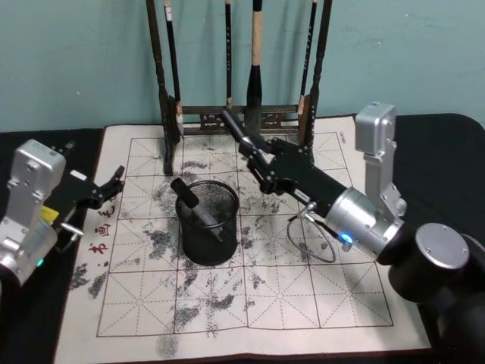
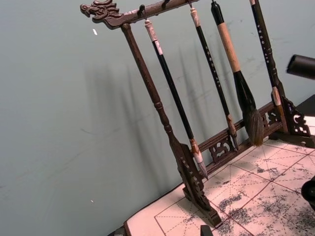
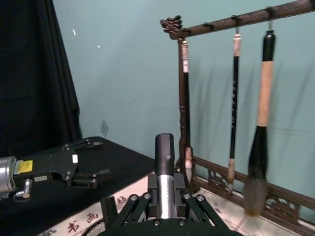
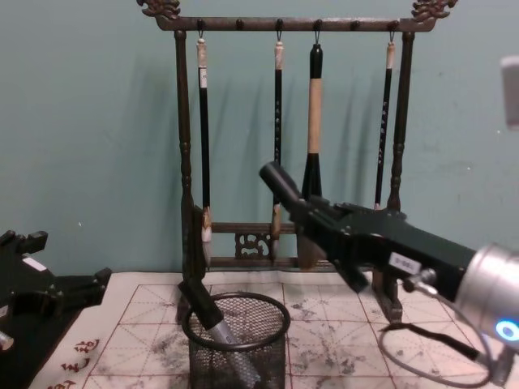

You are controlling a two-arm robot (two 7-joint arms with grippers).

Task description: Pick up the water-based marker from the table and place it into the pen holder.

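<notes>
I see the table (image 1: 447,144) w/ black cloth. Gridded calligraphy mat (image 1: 318,303), ink-blotched, lies flat on it, w/ red characters (image 1: 102,227) along its left edge. On the mat: pen holder (image 1: 208,244) approx. centre-left, brush rack (image 1: 162,98) at far edge.

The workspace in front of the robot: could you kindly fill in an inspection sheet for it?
Surface: gridded calligraphy mat, ink-stained, on a black table.
Job's things: marker held in the air behind and right of the pen holder; a dark pen leans inside the holder.
Clutter: nothing seen.
Grippers: right gripper shut on the marker; left gripper open, idle at the mat's left edge.
Cables: wire loop at the right wrist, over the mat.
Surroundings: brush rack with four hanging brushes; teal wall.
</notes>
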